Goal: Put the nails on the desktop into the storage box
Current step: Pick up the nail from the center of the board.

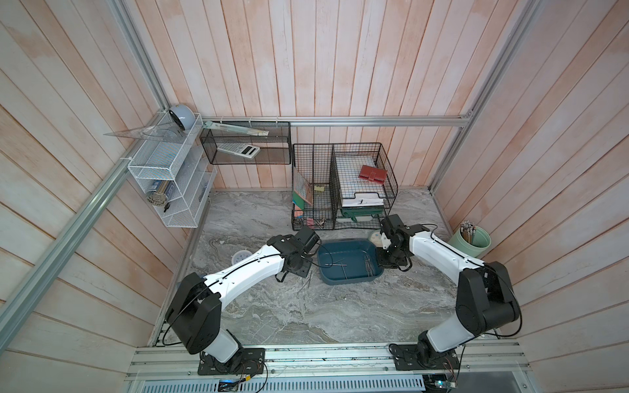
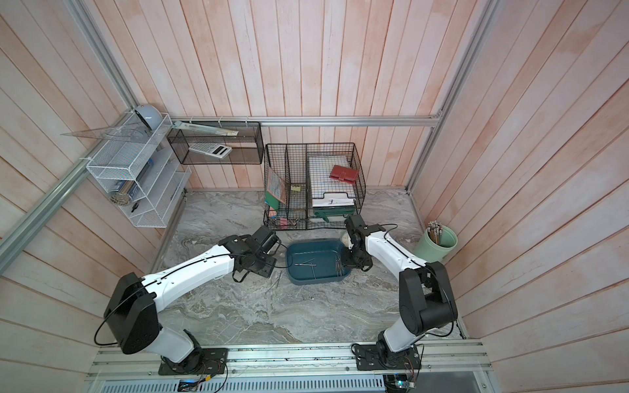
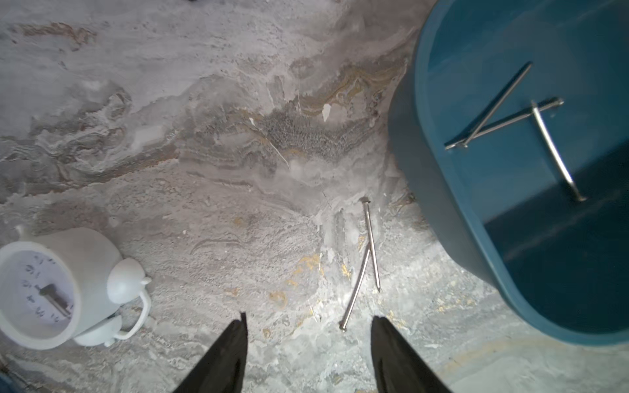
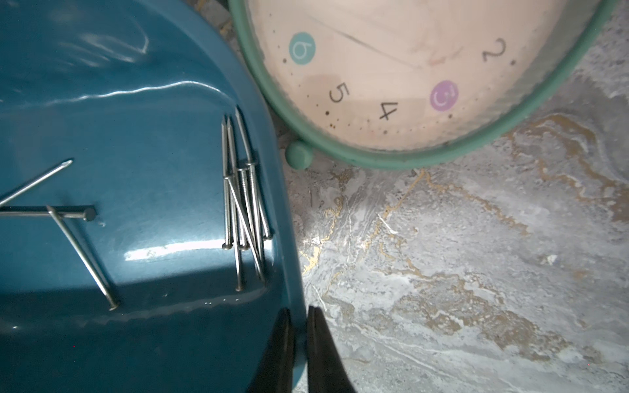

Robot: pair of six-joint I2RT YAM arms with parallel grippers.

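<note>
Marble tabletop (image 1: 306, 316) is carrying your storage box (image 1: 347, 281) amid pink plank walls (image 1: 306, 68); left claw (image 3: 309, 316) is gaping empty near two nails (image 3: 371, 245), right claw (image 4: 299, 309) pinching its rim.

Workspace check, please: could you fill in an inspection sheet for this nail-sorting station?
Surface: marble-patterned desktop, two nails beside the storage box.
Job's things: storage box holds three loose nails and a bundle of nails.
Clutter: white alarm clock, green-rimmed clock, black wire organiser, green cup of pencils.
Grippers: left gripper open over the two nails; right gripper shut on the storage box's rim.
Cables: black cables along both arms, looping at the wrists.
Surroundings: wood-panel walls, white wire shelf, black mesh basket with calculator.
</note>
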